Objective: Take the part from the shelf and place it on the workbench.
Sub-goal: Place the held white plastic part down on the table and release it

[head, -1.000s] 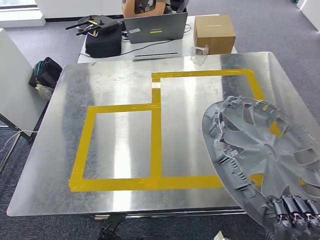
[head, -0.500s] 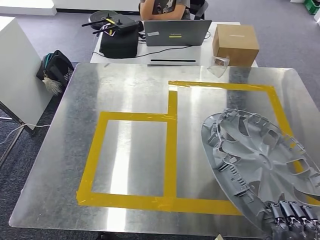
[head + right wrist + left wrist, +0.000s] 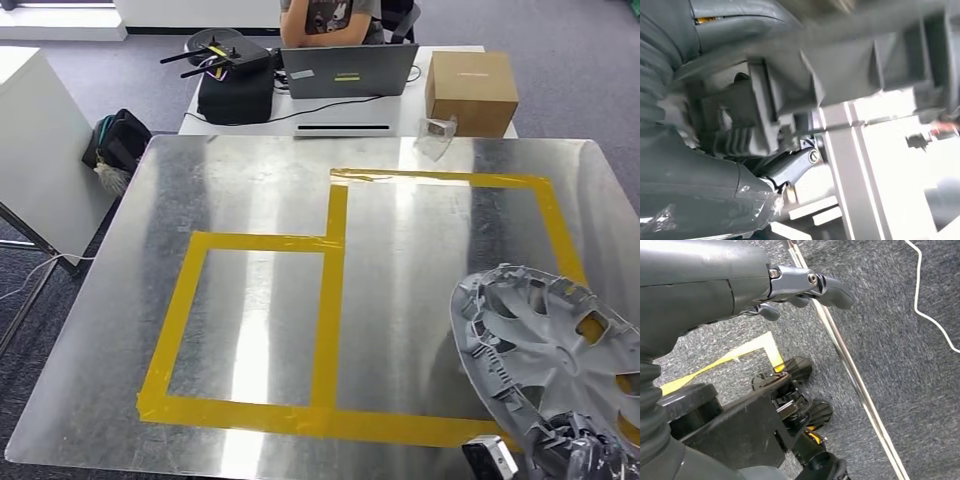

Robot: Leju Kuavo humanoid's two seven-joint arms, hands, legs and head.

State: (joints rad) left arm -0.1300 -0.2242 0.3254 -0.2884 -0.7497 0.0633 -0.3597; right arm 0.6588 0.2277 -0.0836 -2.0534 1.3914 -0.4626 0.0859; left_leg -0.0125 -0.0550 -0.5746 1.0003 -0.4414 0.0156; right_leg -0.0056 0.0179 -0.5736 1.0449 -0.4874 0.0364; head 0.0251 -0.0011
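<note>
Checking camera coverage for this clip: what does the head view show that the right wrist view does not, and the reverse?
Head view alone: the whole metal workbench with its yellow tape outlines, the far desk with a laptop, a cardboard box and a black case, and a seated person. Right wrist view alone: a close look at the part's underside ribs, where a finger of the right hand reaches in. Both share: the grey wheel-cover part, held at its near edge by the right hand over the workbench's near right corner.
</note>
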